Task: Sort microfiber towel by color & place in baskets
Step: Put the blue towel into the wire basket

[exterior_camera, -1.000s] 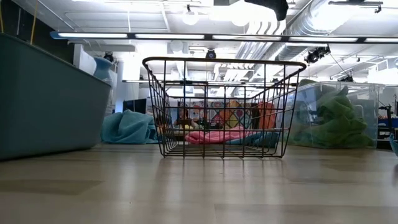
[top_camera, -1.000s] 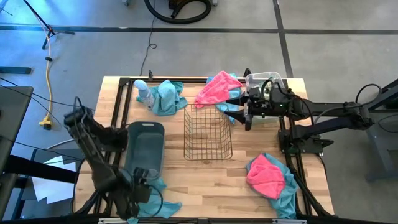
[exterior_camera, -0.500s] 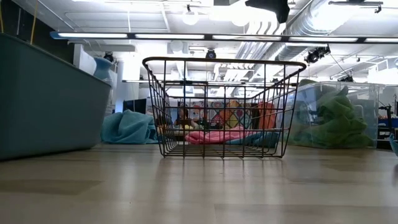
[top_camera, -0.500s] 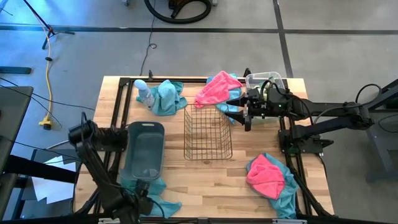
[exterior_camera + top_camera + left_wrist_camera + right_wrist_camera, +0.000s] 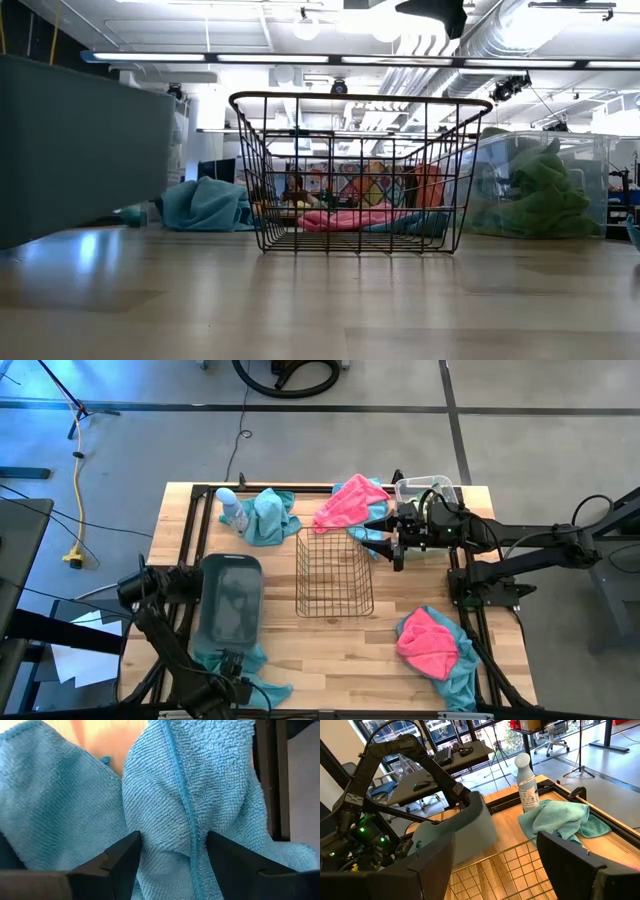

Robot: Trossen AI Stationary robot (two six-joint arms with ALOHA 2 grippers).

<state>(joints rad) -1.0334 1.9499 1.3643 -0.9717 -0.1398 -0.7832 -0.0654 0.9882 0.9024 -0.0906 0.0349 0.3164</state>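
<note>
My left gripper (image 5: 232,682) points down at the table's near left edge, open, over a teal towel (image 5: 268,688). In its wrist view my left gripper (image 5: 172,837) straddles a raised fold of that towel (image 5: 165,800). The grey-blue tub (image 5: 232,600) stands just beyond it, tilted, its underside lifted off the table (image 5: 90,225). The wire basket (image 5: 335,573) is at the centre. My right gripper (image 5: 370,534) hovers open by the far pink towel (image 5: 350,505). A green towel (image 5: 535,195) lies in the clear bin (image 5: 425,488). My left gripper comes from above with one finger (image 5: 127,850) on each side of the teal towel's raised fold, whose hemmed edge (image 5: 185,805) runs between them. I cannot tell whether the fingertips touch the cloth. The towel lies on the table.
A pale bottle (image 5: 230,510) stands beside a teal towel (image 5: 270,515) at the far left. A pink towel on a teal one (image 5: 430,645) lies at the near right. Bare wood shows between the wire basket and the near edge.
My left gripper has gone down and toward the table's near edge, onto the teal towel, staying open. The grey-blue tub has tipped: its underside, flat on the table before, now slants clear of it in the low view.
</note>
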